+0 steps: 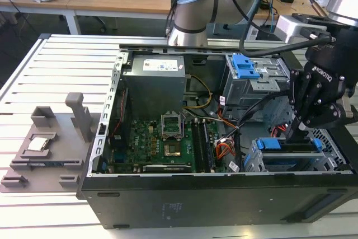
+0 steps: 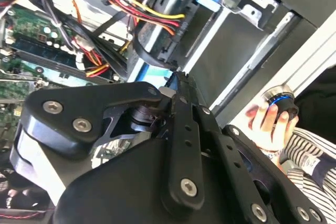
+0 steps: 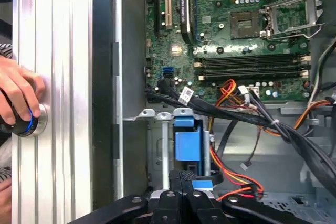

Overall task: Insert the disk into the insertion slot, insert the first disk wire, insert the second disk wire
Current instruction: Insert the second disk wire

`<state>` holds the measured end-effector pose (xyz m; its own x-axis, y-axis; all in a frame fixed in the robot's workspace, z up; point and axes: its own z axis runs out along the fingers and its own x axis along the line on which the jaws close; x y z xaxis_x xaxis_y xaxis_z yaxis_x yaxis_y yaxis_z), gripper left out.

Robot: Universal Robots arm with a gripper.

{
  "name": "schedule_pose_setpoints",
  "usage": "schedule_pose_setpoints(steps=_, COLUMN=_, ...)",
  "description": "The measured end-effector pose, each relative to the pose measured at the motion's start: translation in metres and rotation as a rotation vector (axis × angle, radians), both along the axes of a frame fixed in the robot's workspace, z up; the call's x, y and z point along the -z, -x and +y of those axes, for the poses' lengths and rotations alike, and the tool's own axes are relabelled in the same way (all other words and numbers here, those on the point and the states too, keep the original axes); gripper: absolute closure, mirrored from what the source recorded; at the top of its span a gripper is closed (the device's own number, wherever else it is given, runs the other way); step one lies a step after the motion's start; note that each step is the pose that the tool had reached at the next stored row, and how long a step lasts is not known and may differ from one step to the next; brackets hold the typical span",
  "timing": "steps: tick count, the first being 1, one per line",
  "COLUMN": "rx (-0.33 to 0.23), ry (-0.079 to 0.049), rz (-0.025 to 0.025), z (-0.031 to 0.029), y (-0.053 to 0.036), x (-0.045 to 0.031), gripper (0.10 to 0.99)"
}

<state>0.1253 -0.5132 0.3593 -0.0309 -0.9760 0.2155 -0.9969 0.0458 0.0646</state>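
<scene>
Perhaps matt, perforated-metal insertion slot (image 1: 334, 148)

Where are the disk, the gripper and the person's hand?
disk (image 1: 271, 144), exterior view, on the blue carrier bracket at its end.
gripper (image 1: 292, 134), exterior view, at its lower tip.
hand (image 3: 18, 95), first wrist view, on the middle of the hand.

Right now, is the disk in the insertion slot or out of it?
In, it appears: the disk, by its blue carrier, lies inside the insertion slot in the first wrist view. Whether it is fully seated, cannot tell.
</scene>
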Motion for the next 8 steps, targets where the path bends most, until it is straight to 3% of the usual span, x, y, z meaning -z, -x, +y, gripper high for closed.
schedule_pose_setpoints(steps=8, rx=0.000, ry=0.000, rz=0.0012, z=-0.0003, y=-0.0009, x=0.0020, gripper=0.980)
